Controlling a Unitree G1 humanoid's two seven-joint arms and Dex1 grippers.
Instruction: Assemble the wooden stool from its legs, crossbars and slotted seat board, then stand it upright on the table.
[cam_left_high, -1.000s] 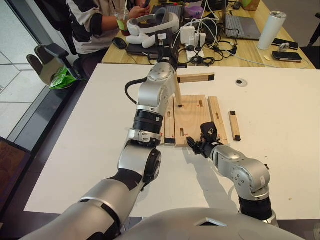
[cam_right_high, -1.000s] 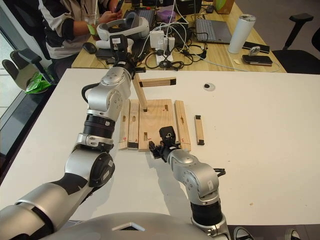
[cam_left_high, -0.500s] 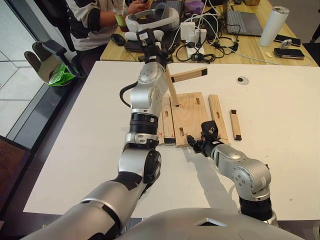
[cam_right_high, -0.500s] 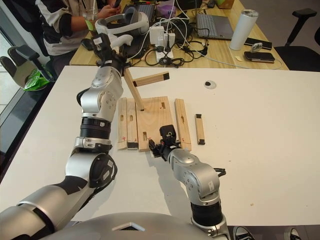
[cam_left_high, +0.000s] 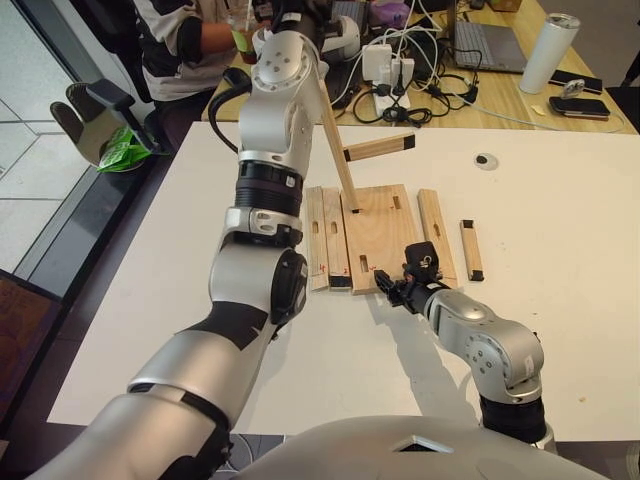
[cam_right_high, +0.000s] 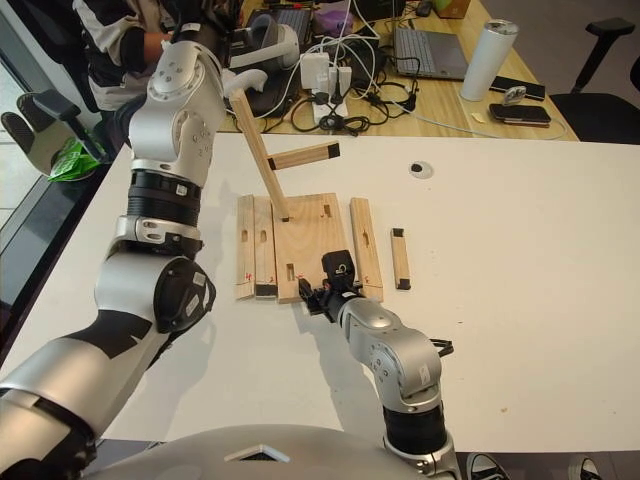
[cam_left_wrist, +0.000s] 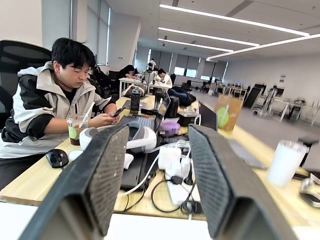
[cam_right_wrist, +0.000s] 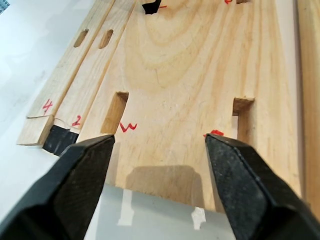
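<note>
The slotted seat board (cam_left_high: 385, 235) lies flat on the white table. One wooden leg (cam_left_high: 338, 140) stands in a far slot, leaning left toward my raised left forearm. My left gripper (cam_left_wrist: 157, 170) is open high above the table, facing the desk, with nothing between its fingers. My right gripper (cam_left_high: 392, 290) is open at the board's near edge; its fingers (cam_right_wrist: 82, 175) are over the board (cam_right_wrist: 190, 75). Two legs (cam_left_high: 326, 238) lie left of the board and one (cam_left_high: 434, 235) right of it. A short crossbar (cam_left_high: 469, 248) lies farther right. A black-tipped piece (cam_left_high: 380, 148) juts from the standing leg.
A small round disc (cam_left_high: 484, 160) sits on the table at the far right. Behind the table a wooden desk (cam_left_high: 500, 110) carries cables, a headset, a laptop and a white tumbler (cam_left_high: 545, 55). A person sits there. Bare table surface (cam_left_high: 560, 300) lies to the right and near the front.
My left arm has risen and swung left and back, its gripper now pointing at the desk. The leg in the slot leans further left. The right gripper has stayed put.
</note>
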